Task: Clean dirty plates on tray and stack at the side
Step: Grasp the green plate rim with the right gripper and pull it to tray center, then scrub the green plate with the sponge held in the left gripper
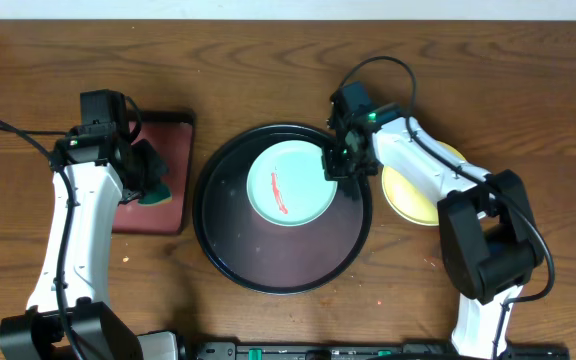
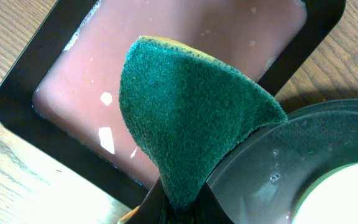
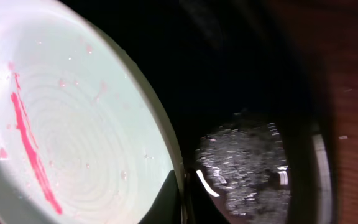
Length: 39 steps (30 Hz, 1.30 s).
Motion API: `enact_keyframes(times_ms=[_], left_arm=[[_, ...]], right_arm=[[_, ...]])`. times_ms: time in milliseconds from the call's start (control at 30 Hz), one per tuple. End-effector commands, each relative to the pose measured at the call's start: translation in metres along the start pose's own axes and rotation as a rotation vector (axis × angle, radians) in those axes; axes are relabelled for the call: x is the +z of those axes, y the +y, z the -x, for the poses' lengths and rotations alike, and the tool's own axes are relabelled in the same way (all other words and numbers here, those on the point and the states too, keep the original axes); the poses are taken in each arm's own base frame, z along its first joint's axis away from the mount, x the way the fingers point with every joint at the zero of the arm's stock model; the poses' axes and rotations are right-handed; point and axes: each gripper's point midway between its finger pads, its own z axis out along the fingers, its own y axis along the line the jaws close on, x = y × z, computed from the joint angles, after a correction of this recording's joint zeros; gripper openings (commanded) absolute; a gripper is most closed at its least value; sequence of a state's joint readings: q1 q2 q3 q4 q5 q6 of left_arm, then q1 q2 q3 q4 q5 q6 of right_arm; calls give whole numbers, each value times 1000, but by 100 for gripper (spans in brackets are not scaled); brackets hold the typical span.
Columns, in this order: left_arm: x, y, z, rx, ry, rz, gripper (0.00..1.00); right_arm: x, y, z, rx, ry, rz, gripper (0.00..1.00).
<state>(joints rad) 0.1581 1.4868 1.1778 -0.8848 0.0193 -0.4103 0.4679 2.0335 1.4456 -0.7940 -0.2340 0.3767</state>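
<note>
Overhead, the right gripper (image 1: 340, 163) is closed, pinching the right rim of the red-smeared mint-green plate (image 1: 288, 185), which lies in the black tray (image 1: 268, 265). A yellow plate (image 1: 410, 200) rests on the counter (image 1: 528, 90) just beside the tray. The left gripper (image 1: 150, 178) clamps a green sponge (image 2: 185, 118) over the dark red tray (image 1: 173, 135).
</note>
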Motion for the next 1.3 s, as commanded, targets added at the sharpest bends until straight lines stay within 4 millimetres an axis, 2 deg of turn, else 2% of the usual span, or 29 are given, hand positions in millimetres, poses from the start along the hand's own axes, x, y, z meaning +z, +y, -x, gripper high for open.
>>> enact_keyframes(times_ms=[0,100,300,467,667,867,1000,1267], left_arm=[[-1,1,6,13,-15,8,7],[-1,1,6,13,-14,8,7],[-1,1,6,13,-15,8,7],[-1,1,7,13,-16,8,8],[-1,-1,10,26,-30,0,7],[-1,-13,9,99,-43,-16,8],[-2,-25,3,142,-40,-29,8],[-5,-63,-22,270,-27,-70,8]], right_arm=[[-11,16,5,-4,-47,2,11],[-10,18,5,-20,-58,-16,23],[-5,14,13,-27,-89,-42,24],[7,7,20,-45,-103,-77,22],[23,6,17,-55,-79,-82,10],[25,5,14,-22,-70,-82,1],[27,12,9,-5,-45,-45,1],[38,11,0,36,1,-42,1]])
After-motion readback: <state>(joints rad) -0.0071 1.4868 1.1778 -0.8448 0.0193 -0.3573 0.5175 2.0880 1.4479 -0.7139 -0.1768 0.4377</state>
